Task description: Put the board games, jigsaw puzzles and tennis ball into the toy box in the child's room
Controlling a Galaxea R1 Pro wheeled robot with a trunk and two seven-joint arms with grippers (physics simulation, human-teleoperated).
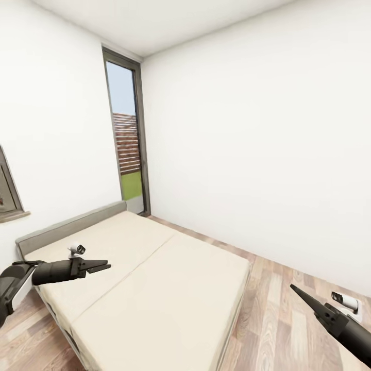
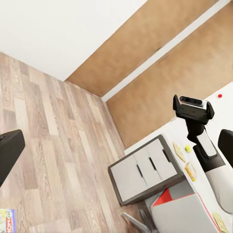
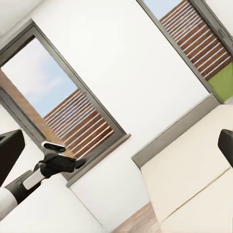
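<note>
Both black grippers sit nearest in the head view, the left gripper [image 1: 100, 267] with its fingers wide open on nothing, the right gripper [image 1: 301, 294] likewise wide open and empty. Beyond them lies the wide cream mattress bed [image 1: 154, 288] with its grey headboard, its visible top bare of board games. Farther off stands the tall grey-framed glass door [image 1: 126, 139]. In the left wrist view a colourful flat board game box [image 2: 6, 221] lies on the pale wood plank floor [image 2: 53, 145], while a small yellow tennis ball [image 2: 188, 148] rests on the white table [image 2: 218, 104] near the grey drawer cabinet [image 2: 145, 170]. Such a box is probably light and stiff, best pinched across a thin edge; the ball may roll.
</note>
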